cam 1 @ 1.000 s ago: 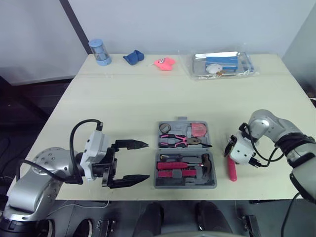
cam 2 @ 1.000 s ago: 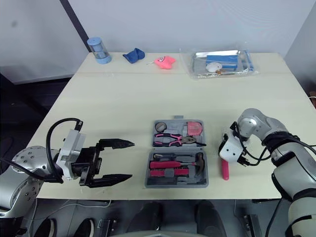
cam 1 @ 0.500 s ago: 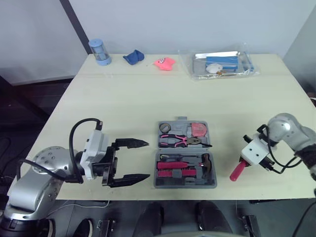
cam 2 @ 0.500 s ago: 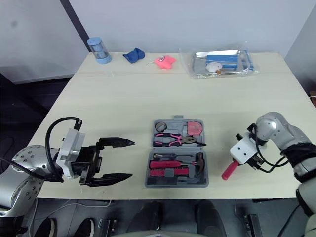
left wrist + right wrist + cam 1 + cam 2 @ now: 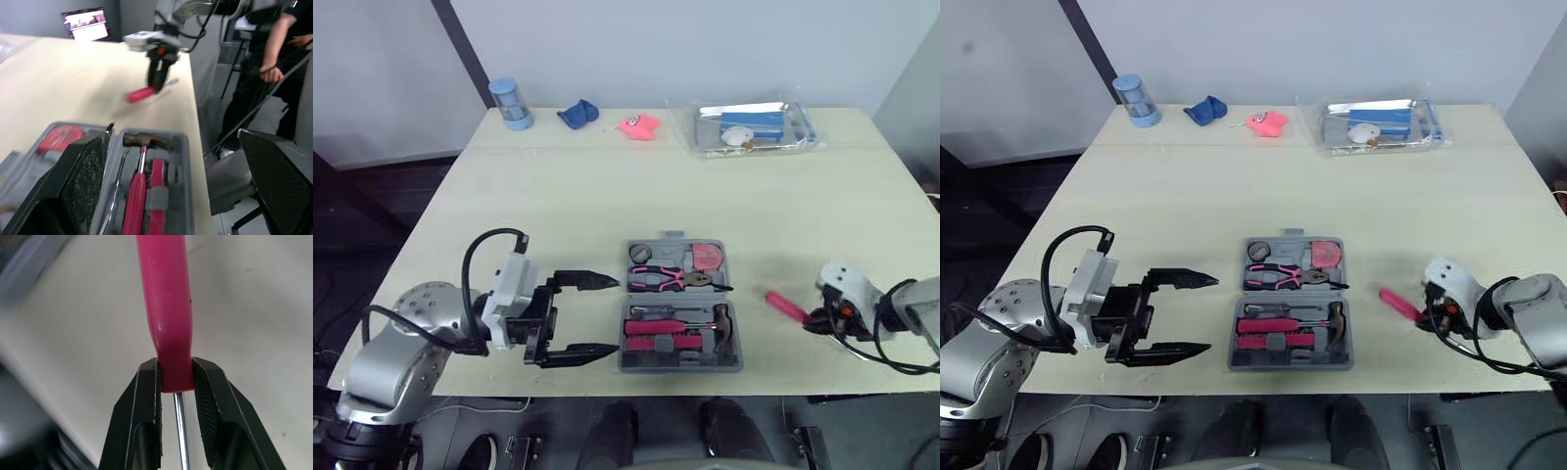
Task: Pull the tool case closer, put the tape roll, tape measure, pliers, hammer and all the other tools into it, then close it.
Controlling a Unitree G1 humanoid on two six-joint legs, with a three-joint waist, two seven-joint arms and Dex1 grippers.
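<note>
Clamping the base of a pink-handled metal screwdriver (image 5: 166, 308), the right jaws sit near the front right edge of the pale beige surface (image 5: 607, 196), the handle angled toward the grey plastic tool case (image 5: 681, 367) but well apart from it. The left jaws gape wide and empty just beside the case's left side. The case lies open, holding pink-handled pliers (image 5: 671, 280) and a hammer (image 5: 722, 321). Along the far edge stand a blue cylindrical container (image 5: 512, 103), a crumpled blue cloth (image 5: 578, 114), a small pink object (image 5: 639, 124) and a clear plastic packet (image 5: 754, 127).
</note>
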